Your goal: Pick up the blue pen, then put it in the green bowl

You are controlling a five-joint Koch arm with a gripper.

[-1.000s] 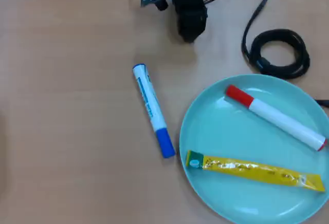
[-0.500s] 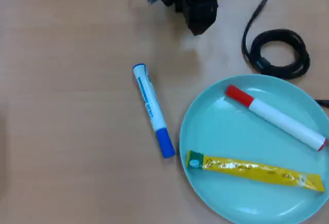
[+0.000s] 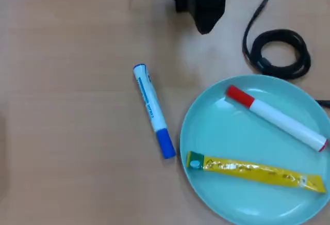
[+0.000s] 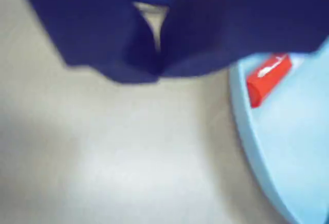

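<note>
Right now the blue pen point(image 3: 153, 111) lies flat on the bench point(image 3: 67, 106), just beside the left rim of the green bowl point(image 3: 216, 132) as the overhead view shows it, not touching it, with its blue cap pointing toward the bottom of that view and its ringed end toward the top. Inside the bowl sit a red-capped marker point(image 3: 276, 117) and a yellow sachet point(image 3: 255, 171), and a coiled black cable point(image 3: 281, 52) rests just beyond the bowl's far rim. Up beyond the pen's ringed end, well apart from it, is the tool point(image 3: 206, 11), a dark shape at the top edge; in the wrist view point(image 4: 154, 39) its jaws read as a blurred mass with only a thin slit between them, holding nothing, and it is fully shut. My guess is the pen will be light, stiff and rather slick, and being round it may roll if nudged from the side. Mid-barrel, across the printed label, looks the safest place to pinch it, so it stays balanced.
</note>
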